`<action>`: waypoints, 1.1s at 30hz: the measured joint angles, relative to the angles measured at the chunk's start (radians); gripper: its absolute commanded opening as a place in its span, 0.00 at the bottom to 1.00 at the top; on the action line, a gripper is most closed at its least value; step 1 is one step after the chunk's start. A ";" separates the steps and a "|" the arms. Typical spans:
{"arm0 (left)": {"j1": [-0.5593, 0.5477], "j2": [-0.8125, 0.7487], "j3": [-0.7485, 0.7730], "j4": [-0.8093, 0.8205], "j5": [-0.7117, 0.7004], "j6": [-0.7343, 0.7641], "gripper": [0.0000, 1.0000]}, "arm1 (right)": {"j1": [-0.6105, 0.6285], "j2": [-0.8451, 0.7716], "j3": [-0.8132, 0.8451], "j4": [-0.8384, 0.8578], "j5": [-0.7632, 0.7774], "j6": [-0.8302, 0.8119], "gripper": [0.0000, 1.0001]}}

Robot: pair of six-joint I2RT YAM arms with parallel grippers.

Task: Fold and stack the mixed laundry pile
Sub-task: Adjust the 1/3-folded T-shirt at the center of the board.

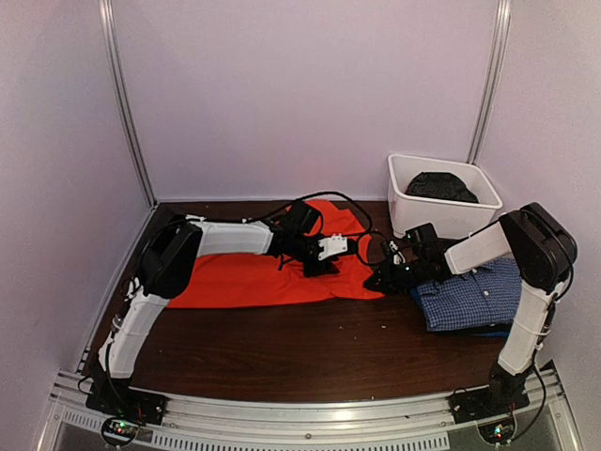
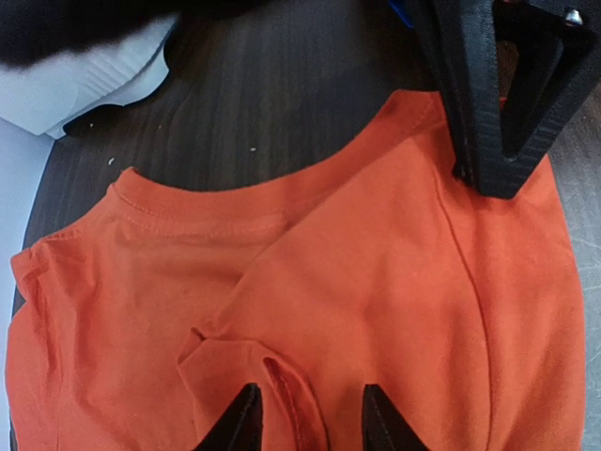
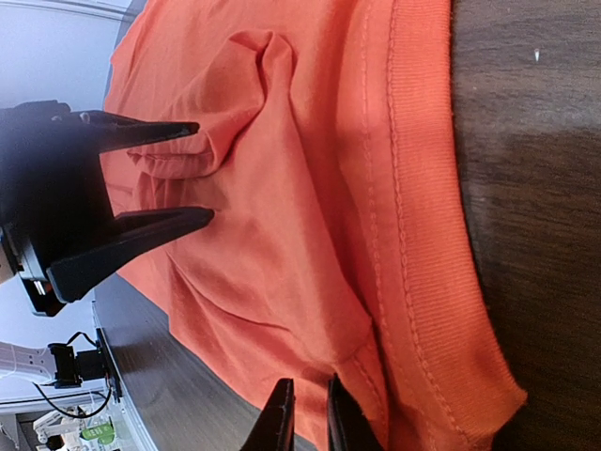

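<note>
The left hand is standing partly apart, straddling a raised fold of the orange T-shirt. The right hand is pinching the shirt's hem, nearly together.

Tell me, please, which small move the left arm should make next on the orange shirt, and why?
Probably close the left gripper. Its jaws stand open around a raised ridge of the orange T-shirt, so closing them should grip that fold, while the right gripper appears to pinch the shirt's edge.
</note>
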 measured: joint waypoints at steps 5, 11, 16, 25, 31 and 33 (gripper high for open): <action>-0.011 0.004 0.029 -0.024 -0.006 0.021 0.34 | 0.000 0.000 0.000 0.000 0.000 0.000 0.14; -0.011 0.037 0.099 -0.033 -0.061 0.022 0.29 | 0.000 0.000 0.000 0.000 0.000 0.000 0.14; -0.011 0.052 0.120 -0.055 -0.081 0.024 0.34 | 0.000 0.000 0.000 0.000 0.000 0.000 0.14; -0.016 0.084 0.156 -0.093 -0.109 0.056 0.15 | -0.001 0.000 0.000 0.000 0.000 0.000 0.13; -0.023 0.096 0.166 -0.108 -0.138 0.083 0.00 | -0.004 0.000 0.000 0.000 0.000 0.000 0.13; -0.024 0.097 0.169 -0.110 -0.142 0.085 0.00 | -0.004 0.000 0.000 0.000 0.000 0.000 0.14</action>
